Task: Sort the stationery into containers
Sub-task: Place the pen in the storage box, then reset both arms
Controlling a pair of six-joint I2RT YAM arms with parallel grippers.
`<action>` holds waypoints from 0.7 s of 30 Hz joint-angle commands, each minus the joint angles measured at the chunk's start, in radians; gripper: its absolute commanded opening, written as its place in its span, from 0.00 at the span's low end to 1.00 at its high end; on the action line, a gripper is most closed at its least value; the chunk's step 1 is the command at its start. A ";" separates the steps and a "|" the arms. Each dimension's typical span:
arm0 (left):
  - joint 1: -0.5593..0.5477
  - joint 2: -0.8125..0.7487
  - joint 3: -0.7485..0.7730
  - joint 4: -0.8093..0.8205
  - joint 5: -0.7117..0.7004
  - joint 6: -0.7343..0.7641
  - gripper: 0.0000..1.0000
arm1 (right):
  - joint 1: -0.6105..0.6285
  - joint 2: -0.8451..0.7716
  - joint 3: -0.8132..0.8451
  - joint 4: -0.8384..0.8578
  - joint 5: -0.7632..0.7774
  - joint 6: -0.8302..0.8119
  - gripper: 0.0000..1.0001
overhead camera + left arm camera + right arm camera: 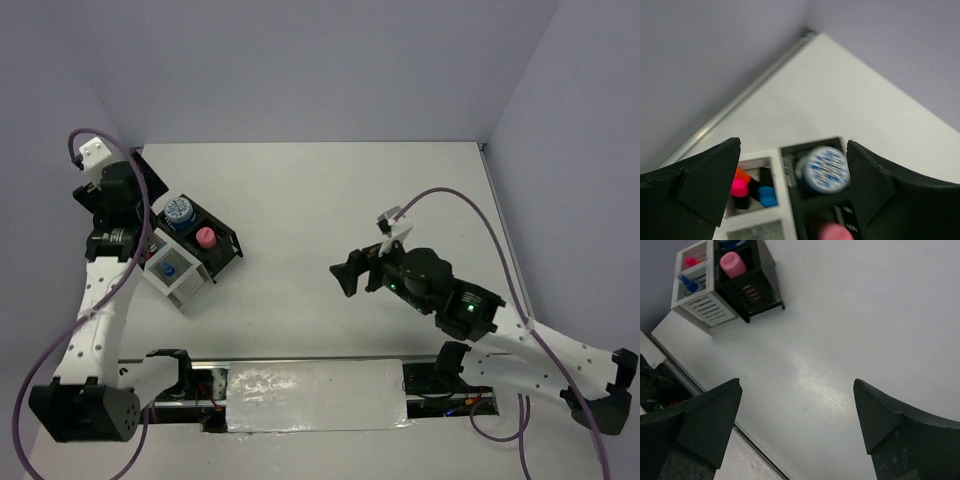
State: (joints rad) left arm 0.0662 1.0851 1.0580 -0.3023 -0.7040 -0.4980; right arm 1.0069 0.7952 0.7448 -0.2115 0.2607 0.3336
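The desk organizer (215,262) stands at the left of the table, a black box joined to a white-grey box (185,290). A blue-white roll (180,212) and a pink-tan cylinder (204,237) stand in the black compartments. Markers lie in the white box. In the left wrist view the roll (825,169), the cylinder (832,232) and markers with pink (738,187), orange (743,175) and blue (768,196) caps sit in their compartments. My left gripper (793,150) hovers open and empty over the organizer, also seen from above (150,200). My right gripper (350,272) is open and empty over bare table.
In the right wrist view my gripper (796,385) frames bare table, with the organizer (747,290) far at the upper left. A foil-covered strip (315,395) lies along the near edge between the arm bases. Walls close the table at the back and sides.
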 commanded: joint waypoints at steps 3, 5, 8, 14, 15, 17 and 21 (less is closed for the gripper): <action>-0.051 -0.143 0.117 -0.289 0.436 0.114 0.99 | -0.005 -0.152 0.180 -0.276 0.274 -0.042 1.00; -0.057 -0.232 0.087 -0.339 0.491 0.105 0.99 | -0.005 -0.174 0.249 -0.385 0.362 -0.053 1.00; -0.059 -0.355 0.059 -0.409 0.567 0.111 0.99 | -0.004 -0.218 0.347 -0.518 0.457 -0.047 1.00; -0.059 -0.556 0.129 -0.599 0.493 0.168 0.99 | -0.004 -0.292 0.516 -0.736 0.511 -0.004 1.00; -0.059 -0.576 0.143 -0.625 0.477 0.167 0.99 | -0.004 -0.324 0.527 -0.753 0.508 -0.004 1.00; -0.060 -0.637 0.177 -0.676 0.460 0.168 0.99 | -0.005 -0.355 0.553 -0.798 0.497 -0.001 1.00; -0.108 -0.691 0.192 -0.739 0.439 0.142 0.99 | -0.005 -0.415 0.579 -0.870 0.442 0.008 1.00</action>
State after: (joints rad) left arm -0.0158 0.4126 1.2388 -0.9684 -0.2443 -0.3664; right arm 1.0069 0.4023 1.2911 -0.9695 0.7200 0.3252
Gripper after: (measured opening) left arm 0.993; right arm 0.996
